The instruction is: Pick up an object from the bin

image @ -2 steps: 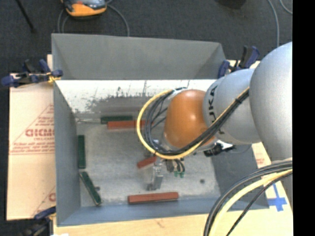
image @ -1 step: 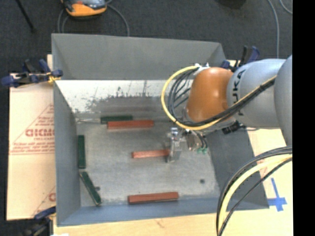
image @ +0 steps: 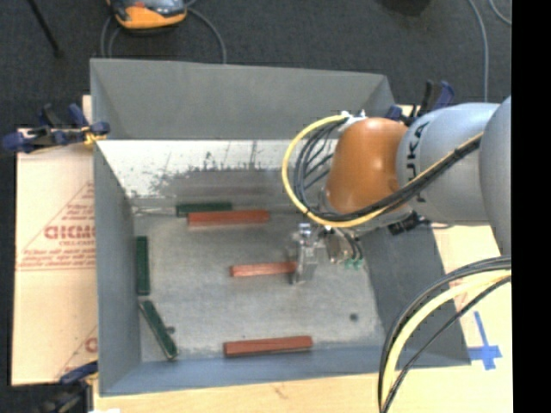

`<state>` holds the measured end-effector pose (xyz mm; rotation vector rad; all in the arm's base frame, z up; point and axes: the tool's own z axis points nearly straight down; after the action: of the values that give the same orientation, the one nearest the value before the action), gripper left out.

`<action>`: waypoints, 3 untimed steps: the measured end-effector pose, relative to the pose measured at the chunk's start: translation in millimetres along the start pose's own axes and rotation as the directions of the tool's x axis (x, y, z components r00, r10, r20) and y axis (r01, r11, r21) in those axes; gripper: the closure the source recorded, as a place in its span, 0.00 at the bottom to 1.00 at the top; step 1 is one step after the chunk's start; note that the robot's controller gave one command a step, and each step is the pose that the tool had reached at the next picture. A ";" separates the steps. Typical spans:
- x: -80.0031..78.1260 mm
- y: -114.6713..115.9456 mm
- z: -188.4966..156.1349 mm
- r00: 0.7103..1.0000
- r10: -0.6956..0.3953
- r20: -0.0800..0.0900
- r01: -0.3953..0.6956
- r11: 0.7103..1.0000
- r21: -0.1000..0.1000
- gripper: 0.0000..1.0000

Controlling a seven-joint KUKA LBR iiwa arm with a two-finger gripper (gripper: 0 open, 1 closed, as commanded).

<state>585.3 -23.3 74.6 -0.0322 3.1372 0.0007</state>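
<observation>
Hiding end of middle red bar (image: 258, 271) — arm (image: 448, 175)

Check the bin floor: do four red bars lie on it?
No: just three red ones lie there, the back bar, the middle bar and the front bar.

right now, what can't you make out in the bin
Camera view:
1. Right end of the middle red-brown bar: hidden under the gripper; contact unclear.
2. A small green bit beside the gripper: partly covered by the arm, kind unclear.
3. A dark speck on the bin floor: too small to name.
</observation>
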 end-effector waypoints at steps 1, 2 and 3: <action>-28.7 -32.9 -117.1 1.000 -0.001 0.000 0.001 1.000 0.001 1.00; -28.7 -32.7 -117.0 1.000 0.002 0.000 -0.002 1.000 0.000 1.00; -28.7 -32.7 -116.9 1.000 0.004 0.000 -0.004 1.000 0.000 1.00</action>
<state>614.1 -55.5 191.6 -0.0262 3.1375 0.0009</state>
